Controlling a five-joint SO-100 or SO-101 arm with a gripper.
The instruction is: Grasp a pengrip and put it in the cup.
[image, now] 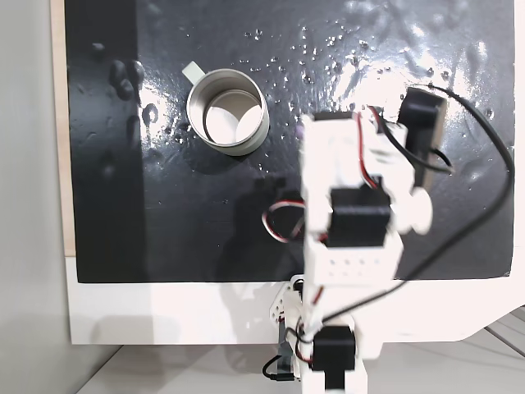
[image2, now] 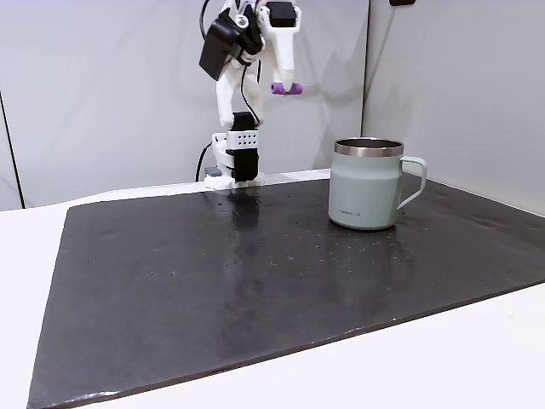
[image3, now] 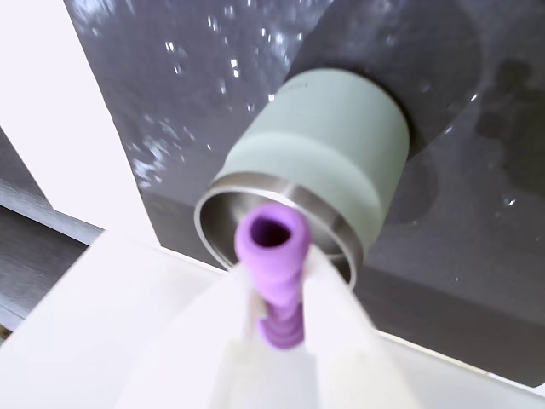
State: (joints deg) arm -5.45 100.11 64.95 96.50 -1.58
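Wrist view: pincer (image3: 281, 298) fingers are soft-focus and cut by the bottom edge, the pengrip (image3: 274, 264) has its lower end buried between them, and it covers part of the cup (image3: 341, 162) mouth, so the inside is mostly unseen. Fixed view from above: arm (image: 353, 222) is motion-blurred, its base cropped at the bottom edge, and it hides the pincer tips. Side fixed view: arm top is cut by the upper edge, and the counter (image2: 255, 281) runs off the right edge.
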